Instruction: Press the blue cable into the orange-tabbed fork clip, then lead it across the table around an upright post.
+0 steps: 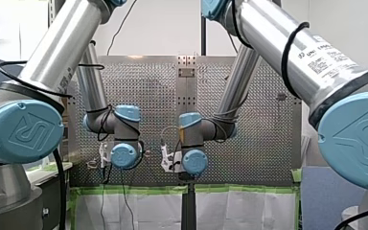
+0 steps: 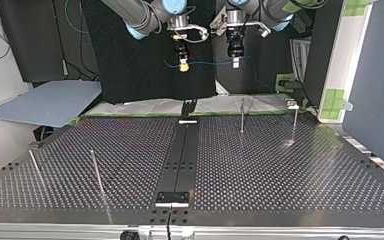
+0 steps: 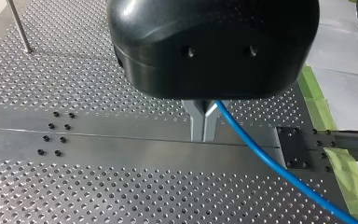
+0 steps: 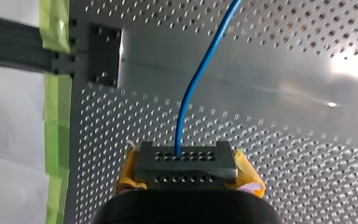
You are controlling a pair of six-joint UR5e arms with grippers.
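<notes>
- Cable (image 3: 261, 154), blue, is pinched in my left tool (image 3: 203, 127): the metal fingers (image 3: 196, 122) are pressed together on it, and it runs off to one side, clear above the tabletop (image 3: 98, 186)
- My right tool (image 4: 186, 161) is closed on the same cable: yellow pads (image 4: 248, 173) sit tight on either side of a black block (image 4: 186, 163), and the cable leaves from the middle of it and arcs ahead
- Under the tools lies a smooth rail (image 3: 121, 140) set into the tabletop, with a black plate (image 3: 291, 147) at its end, just beside the green tape (image 4: 56, 116) along the edge
- In the top view both tools hang side by side high over the tabletop's far edge, with the cable strung nearly level between them
- Farther out on the tabletop stand thin posts (image 2: 241, 116): two upright near the far edge at the top view's right, two more towards its near left corner
</notes>
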